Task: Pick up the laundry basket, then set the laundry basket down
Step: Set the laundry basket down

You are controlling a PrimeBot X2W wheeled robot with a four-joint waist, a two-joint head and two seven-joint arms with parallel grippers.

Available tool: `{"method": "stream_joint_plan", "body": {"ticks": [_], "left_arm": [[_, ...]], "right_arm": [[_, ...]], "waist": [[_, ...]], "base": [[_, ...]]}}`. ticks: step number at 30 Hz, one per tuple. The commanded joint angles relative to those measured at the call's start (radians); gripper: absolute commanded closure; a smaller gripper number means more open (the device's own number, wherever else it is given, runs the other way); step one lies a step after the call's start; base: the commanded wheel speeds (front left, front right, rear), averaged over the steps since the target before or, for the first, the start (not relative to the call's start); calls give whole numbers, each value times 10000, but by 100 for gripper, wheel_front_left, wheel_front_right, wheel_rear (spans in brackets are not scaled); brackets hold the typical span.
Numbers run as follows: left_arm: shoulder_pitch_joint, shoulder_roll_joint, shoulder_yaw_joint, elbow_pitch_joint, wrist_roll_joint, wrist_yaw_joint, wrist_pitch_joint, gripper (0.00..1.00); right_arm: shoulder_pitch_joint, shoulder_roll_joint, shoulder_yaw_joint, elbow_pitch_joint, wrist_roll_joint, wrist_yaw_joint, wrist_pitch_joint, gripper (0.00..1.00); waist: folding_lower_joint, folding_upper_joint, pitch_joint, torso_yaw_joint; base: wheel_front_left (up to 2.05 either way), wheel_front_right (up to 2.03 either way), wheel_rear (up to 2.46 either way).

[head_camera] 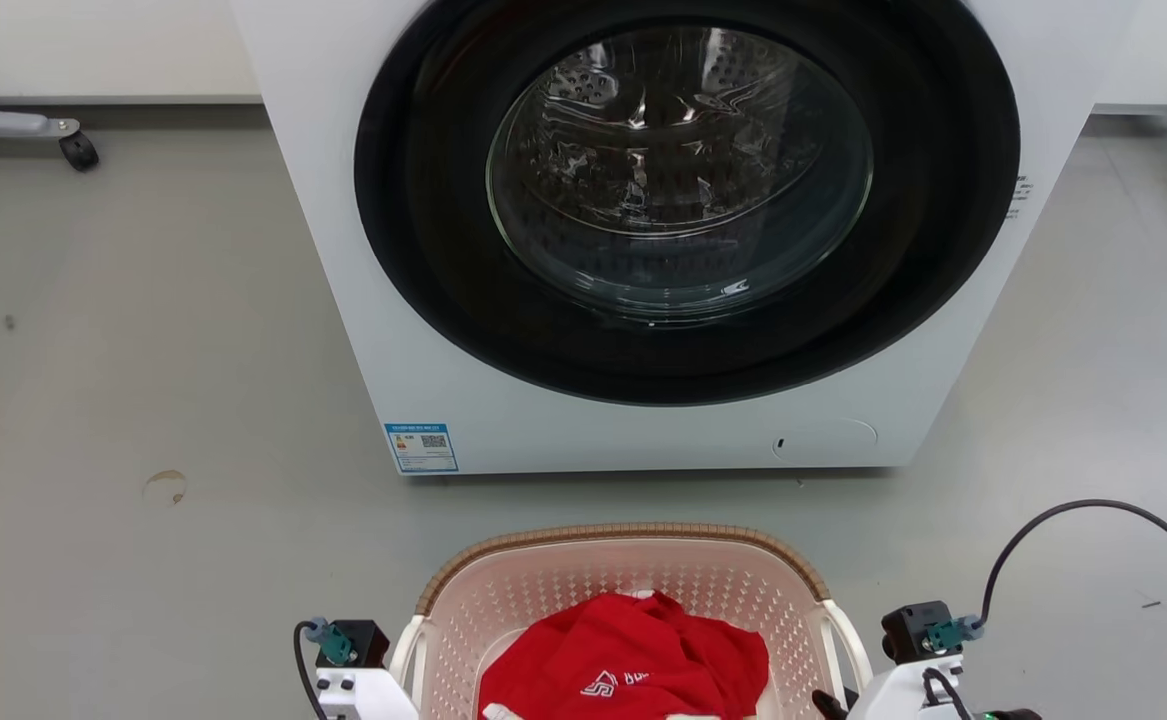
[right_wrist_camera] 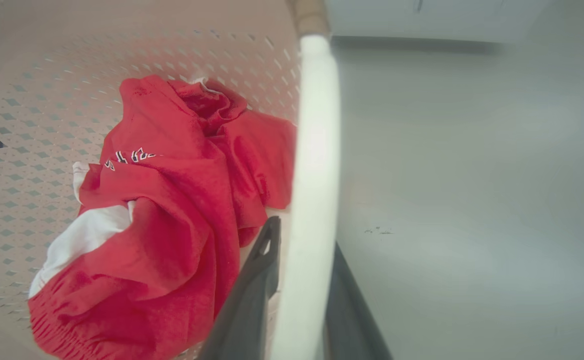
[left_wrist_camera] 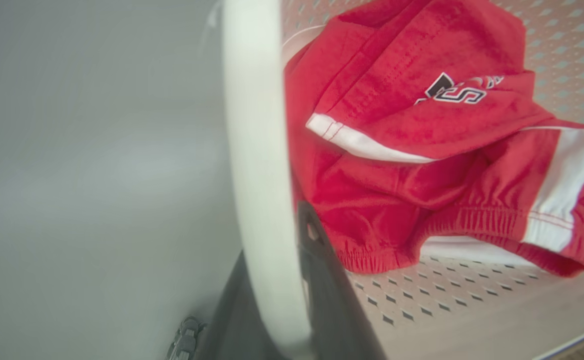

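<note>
Left wrist view: left tool [left_wrist_camera: 271, 250] grips laundry basket [left_wrist_camera: 254, 125].

A white washer [head_camera: 543, 430] stands at twelve o'clock, its dark round door [head_camera: 683, 180] shut, a blue sticker [head_camera: 421, 447] at its seven o'clock. Crumpled red clothing [head_camera: 628, 670] lies at six o'clock, a castor [head_camera: 78, 150] at ten o'clock.

You see a grey floor [head_camera: 93, 400] with a white washer [head_camera: 643, 430] standing on it at top centre, a wheeled leg [head_camera: 76, 149] at upper left and a round stain [head_camera: 165, 487] at mid left.
</note>
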Motion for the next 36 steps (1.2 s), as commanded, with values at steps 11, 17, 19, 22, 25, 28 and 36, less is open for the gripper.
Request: {"method": "stream_joint_plan", "body": {"ticks": [11,17,19,22,25,28,36], "left_arm": [[-1066,1333,232,516,97,328,-726,100],[-1478,1166,215,505,154,304,-1228,100],[-1617,1107,202,505,168,288,-1329,100],[-1879,1050,173,506,200,265,-1460,100],[-2199,1000,152,501,235,244,-1612,100],[-2556,965,110,484,303,228,-1833,100],[-3438,781,-31,455,467,189,-2258,100]], "right_arm": [[-950,-1314,-77,761,-77,-146,-703,100],[-1352,-1314,-75,794,-195,-146,-1030,100],[-1495,-1314,-82,814,-221,-146,-1113,100],[-1731,-1314,-95,868,-265,-146,-1218,100],[-2004,-1314,-121,931,-320,-146,-1358,100],[-2301,-1314,-159,997,-386,-146,-1504,100],[-3095,-1314,-264,1136,-620,-146,-1774,100]], "waist": [[0,-1,1276,-60],[0,-1,2115,-103],[0,-1,2416,-107],[0,-1,2891,-106],[0,-1,3395,-86],[0,-1,3911,-52],[0,-1,5228,60]], "base": [[0,0,0],[0,0,0],[0,0,0],[0,0,0],[0,0,0],[0,0,0],[0,0,0]]}}
